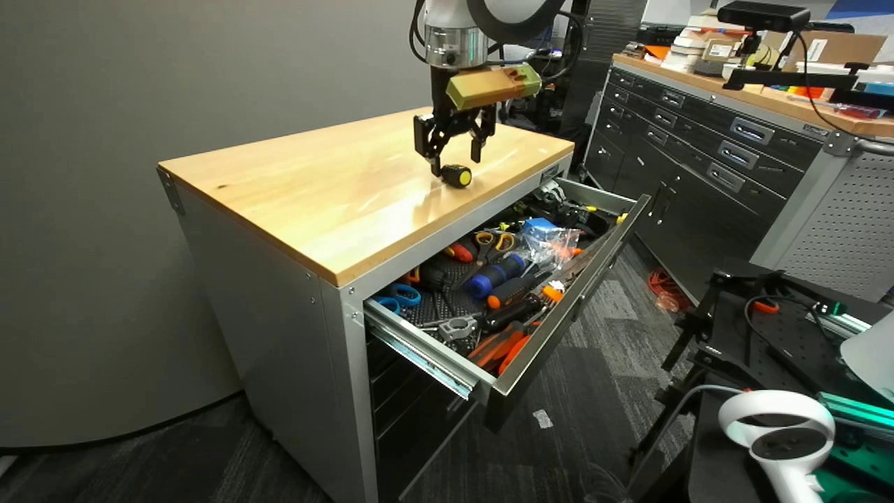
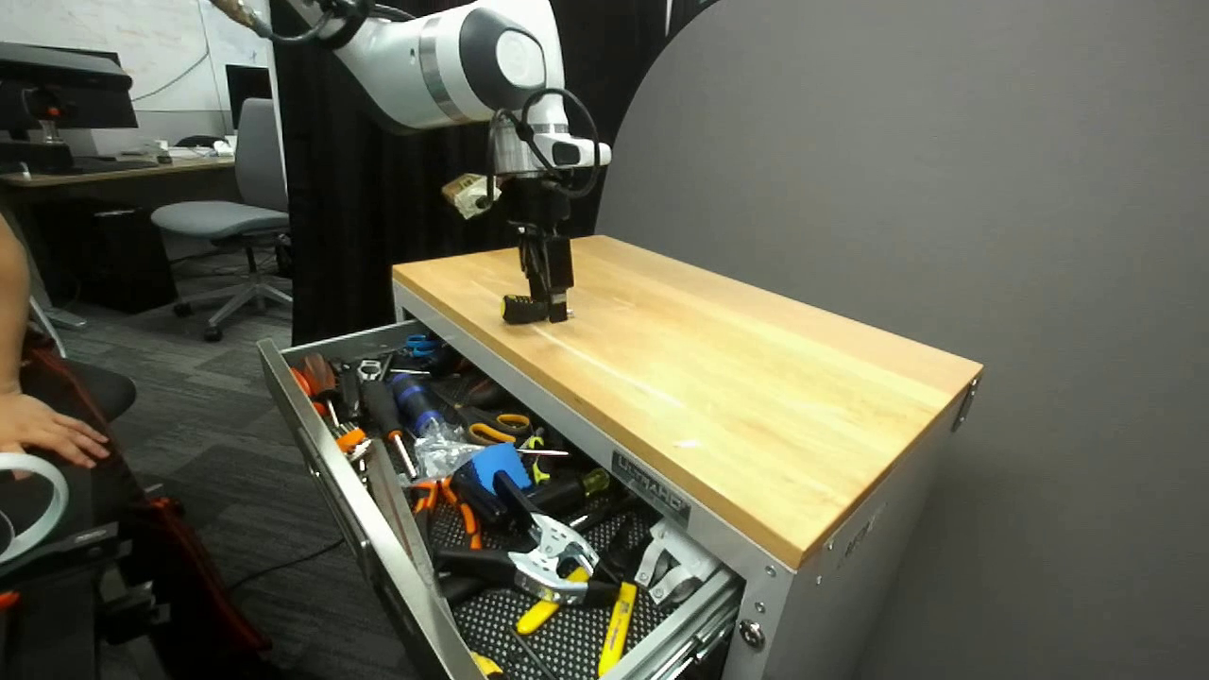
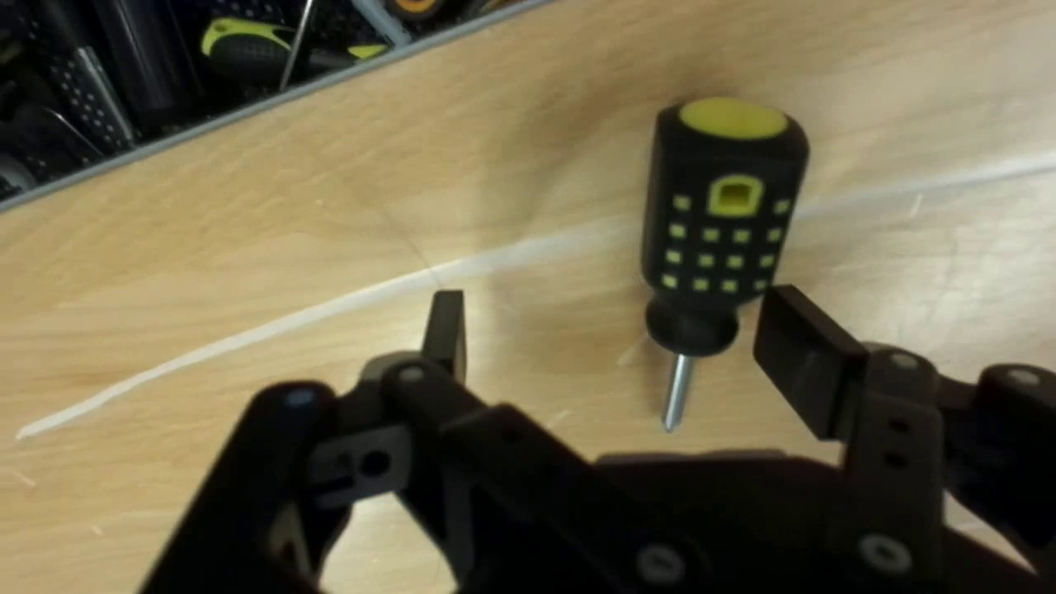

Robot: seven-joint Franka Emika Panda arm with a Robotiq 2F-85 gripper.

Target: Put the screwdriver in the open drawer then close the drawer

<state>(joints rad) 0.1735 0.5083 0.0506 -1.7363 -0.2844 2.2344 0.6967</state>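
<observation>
Far L in an exterior view, the drawer (image 2: 338, 463) stands pulled out w/ tools (image 2: 557, 562) inside, closing looks like a later job — wrist view now, from L: one finger (image 3: 445, 330), then bare worktop (image 3: 561, 355), then the screwdriver (image 3: 722, 206) lying on it, handle twd drawer, then 2nd finger (image 3: 800, 363) just beside, can't tell if touching — gripper (image 3: 615, 322) spread wide, holding nothing — prob best to shift R in view & centre up, ease twd drawer so it takes the handle, not the thin shank, then squeeze & lift
</observation>
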